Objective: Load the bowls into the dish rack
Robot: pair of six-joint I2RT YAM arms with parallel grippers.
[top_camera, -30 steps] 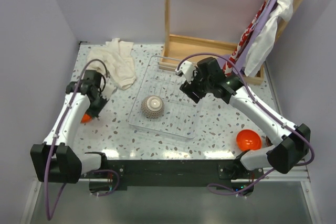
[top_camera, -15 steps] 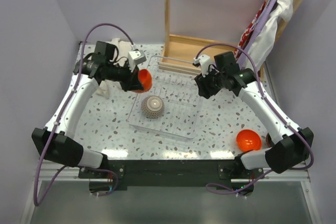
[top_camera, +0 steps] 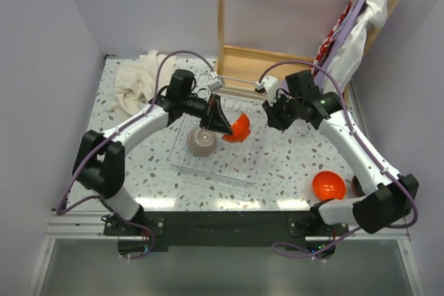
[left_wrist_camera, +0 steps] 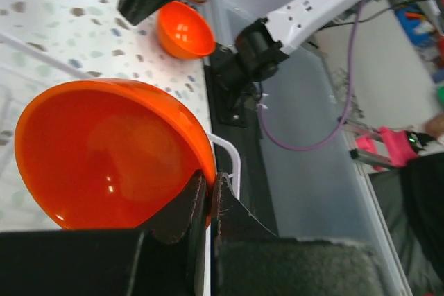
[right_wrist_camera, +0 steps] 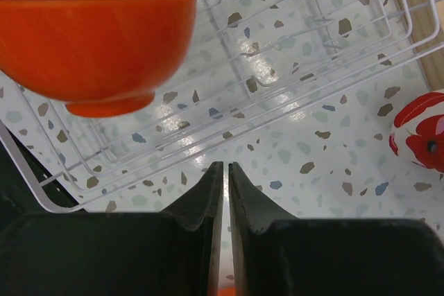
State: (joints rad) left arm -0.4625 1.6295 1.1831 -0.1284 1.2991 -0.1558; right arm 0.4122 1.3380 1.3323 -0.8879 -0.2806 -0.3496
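**Speckled table [top_camera: 291,161]: lowering the held bowl**

At centre frame the left gripper [top_camera: 222,125] pinches an orange bowl [top_camera: 238,127] by its rim above the dish rack [top_camera: 215,172], beside an upturned patterned bowl [top_camera: 202,142]. The held bowl should be lowered between the wires, clear of that neighbour, before release. The right gripper [top_camera: 272,120] hovers to the rack's right, jaws nearly together and empty.

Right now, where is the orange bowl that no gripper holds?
The orange bowl sits near-right in the top view, beside the right arm's base.
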